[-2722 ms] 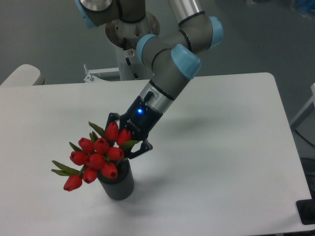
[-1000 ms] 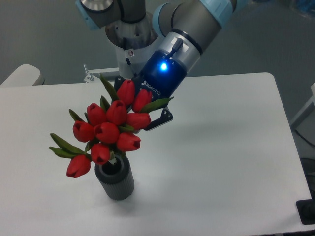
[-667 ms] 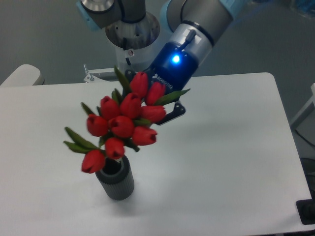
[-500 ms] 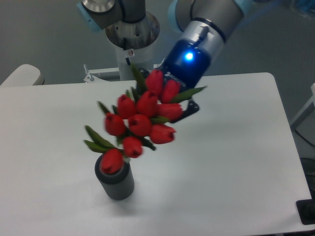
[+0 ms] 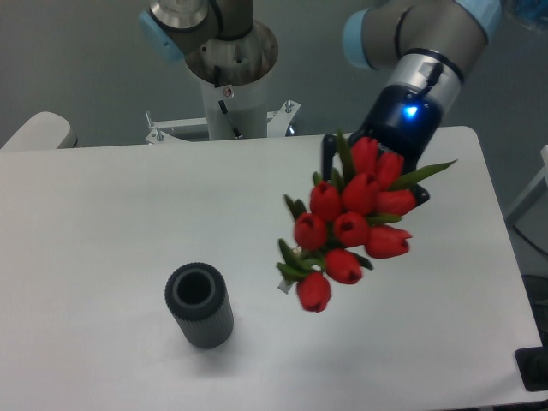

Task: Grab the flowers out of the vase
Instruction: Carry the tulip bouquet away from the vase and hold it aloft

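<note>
The flowers (image 5: 351,224), a bunch of red tulip buds with green leaves, hang in the air above the right half of the white table (image 5: 103,214), clear of the vase. My gripper (image 5: 374,175) is shut on the bunch from behind; its fingers are mostly hidden by the buds, with one dark finger showing at the left. A blue light glows on the wrist. The vase (image 5: 199,305), a dark grey ribbed cylinder with a thick rim, stands empty and upright near the table's front left.
The arm's grey base column (image 5: 229,77) stands behind the table's back edge. A pale rounded object (image 5: 34,133) sits at the far left. A dark object (image 5: 533,368) shows at the bottom right corner, beyond the table's edge.
The gripper has lifted the flowers out of the vase and carried them up and to the right. The vase now stands empty in the same spot.
</note>
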{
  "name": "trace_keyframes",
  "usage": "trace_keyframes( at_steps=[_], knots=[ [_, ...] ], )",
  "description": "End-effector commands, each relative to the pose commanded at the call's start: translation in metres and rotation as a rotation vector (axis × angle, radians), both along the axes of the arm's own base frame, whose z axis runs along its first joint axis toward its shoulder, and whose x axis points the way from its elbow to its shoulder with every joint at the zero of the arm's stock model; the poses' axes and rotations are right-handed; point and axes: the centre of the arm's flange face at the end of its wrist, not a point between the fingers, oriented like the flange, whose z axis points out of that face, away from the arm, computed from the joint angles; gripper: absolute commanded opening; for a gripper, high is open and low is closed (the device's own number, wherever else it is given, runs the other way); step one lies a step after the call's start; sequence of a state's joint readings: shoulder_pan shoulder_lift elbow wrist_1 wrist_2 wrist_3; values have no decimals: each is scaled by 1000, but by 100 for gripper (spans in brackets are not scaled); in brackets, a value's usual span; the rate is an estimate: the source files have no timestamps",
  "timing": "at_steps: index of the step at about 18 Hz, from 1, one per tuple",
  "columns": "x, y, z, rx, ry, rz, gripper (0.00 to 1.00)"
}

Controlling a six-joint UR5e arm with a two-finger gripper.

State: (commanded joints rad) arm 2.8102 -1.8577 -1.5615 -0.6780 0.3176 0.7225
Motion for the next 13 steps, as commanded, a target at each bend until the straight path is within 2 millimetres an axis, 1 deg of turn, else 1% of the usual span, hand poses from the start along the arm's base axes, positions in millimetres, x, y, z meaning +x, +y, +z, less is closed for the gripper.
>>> trace_keyframes(
  at_steps=[10, 12, 13],
  knots=[
    [5, -2, -7, 0, 5, -6, 33],
    [6, -2, -11, -1, 8, -10, 33],
    [7, -3, -19, -3, 14, -14, 33]
  ],
)
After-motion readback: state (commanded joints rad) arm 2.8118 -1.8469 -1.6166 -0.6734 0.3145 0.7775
